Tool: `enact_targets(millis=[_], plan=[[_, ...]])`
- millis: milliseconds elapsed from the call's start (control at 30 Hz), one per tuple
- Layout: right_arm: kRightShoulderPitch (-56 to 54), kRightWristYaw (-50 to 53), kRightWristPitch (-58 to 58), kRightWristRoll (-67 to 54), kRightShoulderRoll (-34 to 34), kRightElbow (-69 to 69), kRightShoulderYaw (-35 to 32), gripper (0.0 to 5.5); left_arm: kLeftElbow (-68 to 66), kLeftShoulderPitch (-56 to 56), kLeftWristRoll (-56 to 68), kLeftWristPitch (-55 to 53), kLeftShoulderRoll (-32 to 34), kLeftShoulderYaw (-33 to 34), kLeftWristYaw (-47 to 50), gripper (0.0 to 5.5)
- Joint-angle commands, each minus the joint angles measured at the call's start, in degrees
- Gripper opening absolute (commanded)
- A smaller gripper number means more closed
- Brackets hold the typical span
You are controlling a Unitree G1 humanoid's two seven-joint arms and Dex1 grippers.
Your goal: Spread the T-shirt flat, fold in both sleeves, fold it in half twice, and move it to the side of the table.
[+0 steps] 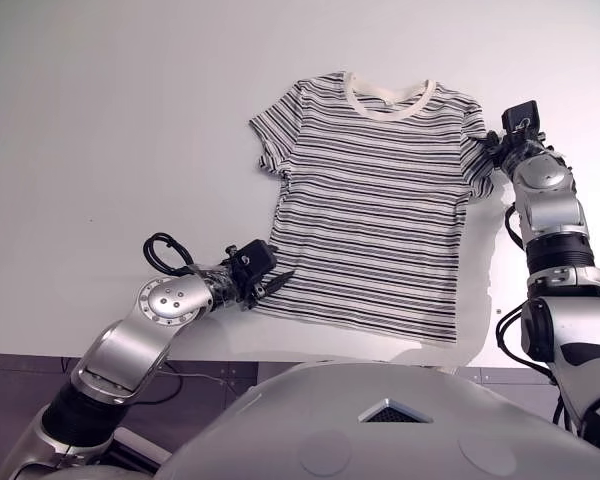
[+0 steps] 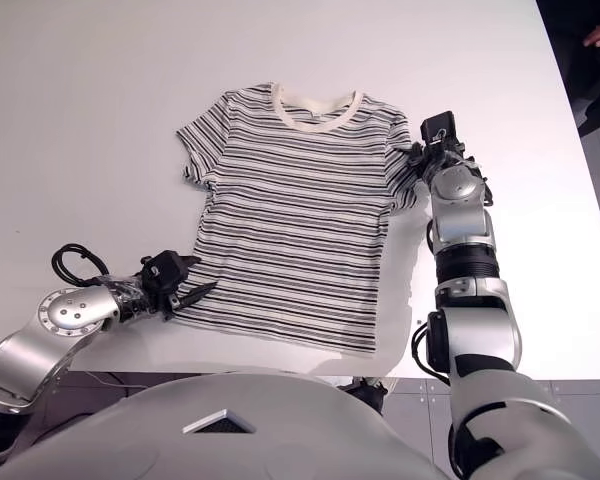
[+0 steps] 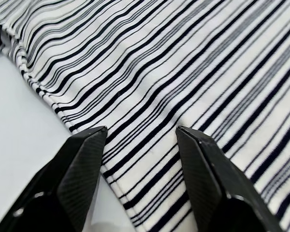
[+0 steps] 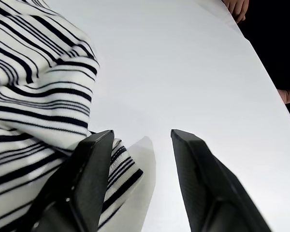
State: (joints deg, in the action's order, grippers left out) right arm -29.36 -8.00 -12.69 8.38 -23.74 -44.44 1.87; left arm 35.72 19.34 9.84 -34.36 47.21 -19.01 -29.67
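Bright, even light is flooding the flat white worktop (image 1: 110,120), throwing faint shadows beside the black-and-white striped T-shirt (image 1: 380,200).

Silver arms (image 1: 550,200), black cable loop (image 1: 150,255), black carbon-weave tool fingers (image 3: 82,164).

- In the left wrist view the T-shirt (image 3: 193,72) runs out of the picture on several sides, so its collar and sleeves are cut off.
- The two spread fingers of the left gripper (image 3: 141,131) are cut off at their bases by the picture's edge.
- In the right wrist view one finger of the right gripper (image 4: 141,133) covers part of the sleeve (image 4: 43,77); I cannot tell if it touches the cloth.
- The table (image 1: 100,120) is cut off by the edges of the left eye view.
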Motion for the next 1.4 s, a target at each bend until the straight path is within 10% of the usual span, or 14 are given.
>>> enact_targets(millis=[33,300,833,1400], plan=[[0.5,0.9,-2.8,1.2,-2.4,-8.2,-0.3,2.17,-0.2,5.6,-2.4,-4.0,1.1,-3.7,0.1,2.64],[5.7,5.2,-4.9,-14.1,4.1,28.6,-13.6,2.17,4.1,8.8,-1.7,-6.9,-2.8,-2.5,3.6,2.64],[10.9,-16.8,-24.1,-12.5,5.5,47.1,16.1,2.17,0.3,-16.1,26.5,-10.5,-14.7,29.6,5.1,2.64],[12.7,-30.9,-24.2,-2.0,3.2,54.4,41.5,2.17,-20.7,-19.1,5.1,2.1,-17.0,19.9,9.0,2.64]])
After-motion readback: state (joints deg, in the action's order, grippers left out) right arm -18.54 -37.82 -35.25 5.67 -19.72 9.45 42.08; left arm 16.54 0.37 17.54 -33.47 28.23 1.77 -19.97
